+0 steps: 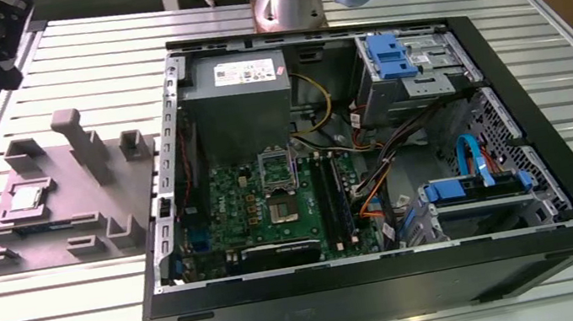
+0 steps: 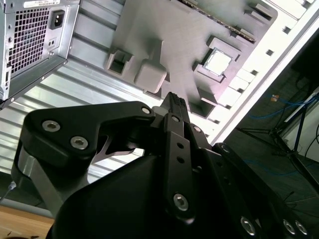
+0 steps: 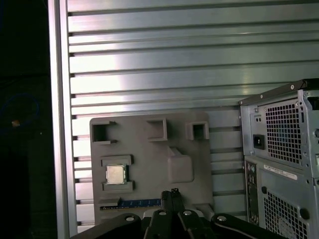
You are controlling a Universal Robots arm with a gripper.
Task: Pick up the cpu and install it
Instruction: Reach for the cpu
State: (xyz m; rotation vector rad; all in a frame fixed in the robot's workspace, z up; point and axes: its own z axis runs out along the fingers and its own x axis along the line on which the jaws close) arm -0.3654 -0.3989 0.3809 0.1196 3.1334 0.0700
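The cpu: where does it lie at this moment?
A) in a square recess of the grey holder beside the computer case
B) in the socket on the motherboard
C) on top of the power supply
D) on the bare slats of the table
A: in the exterior view the cpu sits in a square recess of the grey holder, outside the computer case.

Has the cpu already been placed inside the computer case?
No: in the exterior view the cpu lies in a recess of the grey holder, outside the computer case.
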